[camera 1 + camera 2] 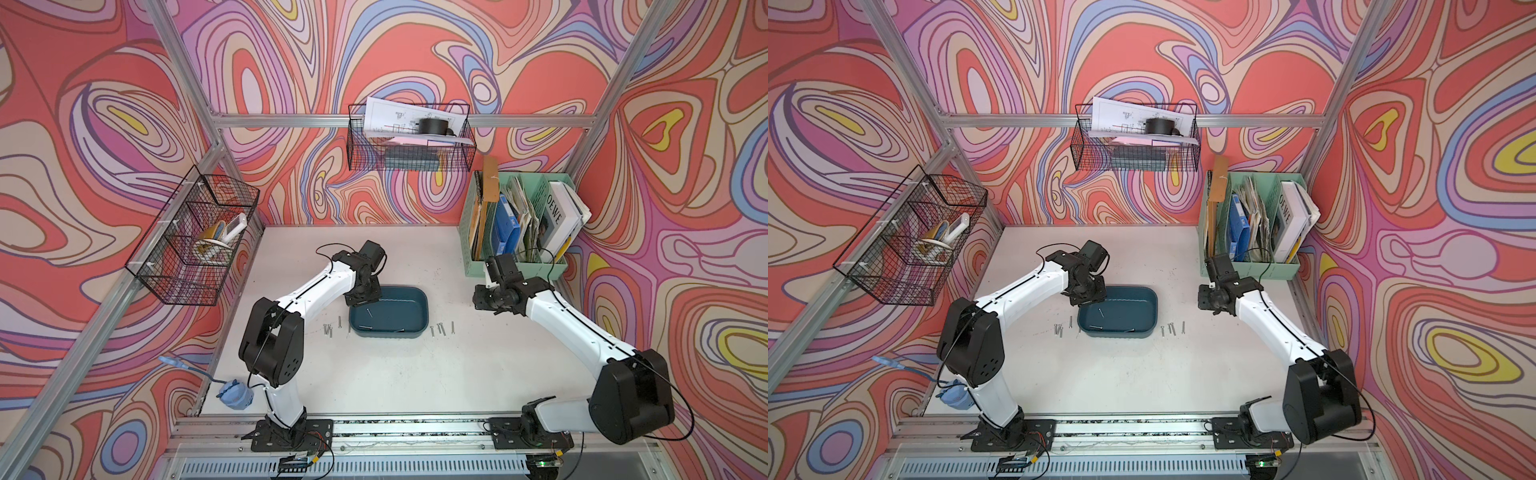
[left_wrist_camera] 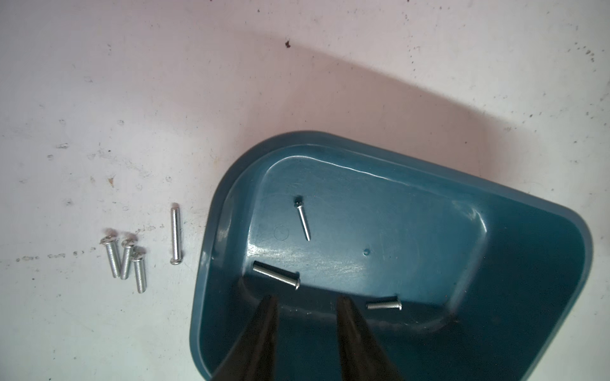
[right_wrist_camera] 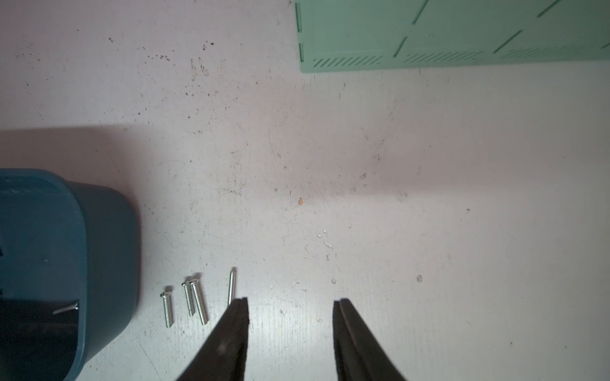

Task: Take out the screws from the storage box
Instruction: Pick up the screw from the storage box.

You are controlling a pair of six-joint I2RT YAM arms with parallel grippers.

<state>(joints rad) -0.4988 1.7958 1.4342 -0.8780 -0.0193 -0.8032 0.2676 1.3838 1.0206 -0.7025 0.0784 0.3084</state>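
Left pincer (image 2: 307,298) is hanging over one end of the storage box (image 2: 429,174), jaws parted, gripping nothing. Three screws are lying in the box. The stubby screw (image 2: 276,279) is just ahead of one fingertip (image 2: 267,316). The short screw (image 2: 384,305) is just beside the other fingertip (image 2: 345,313). The thin screw (image 2: 303,221) is further ahead, mid-floor. Four removed screws (image 2: 126,260) are lying on the table (image 2: 99,99) outside the rim, off to the pincer's side. Right pincer (image 3: 291,301) is waiting over bare table, released and empty, with four more screws (image 3: 199,303) just beside one of its tips.

Step, likely: picking the stubby screw. Doing it well means:
- turning the wrist so the fingers are straddling the shank crosswise
- dropping the tips to the floor
- closing slowly at mid-shank
- staying clear of the curved wall base beside it

Screws: bright silver metal, threaded cylinders, rounded heads, probably rolling easily. Box: glossy dark teal plastic, smooth floor, rounded corners, sloping walls, so screws are probably skidding on it. Table: matte white, scuffed, speckled. Fingers: black, tapering to narrow tips.
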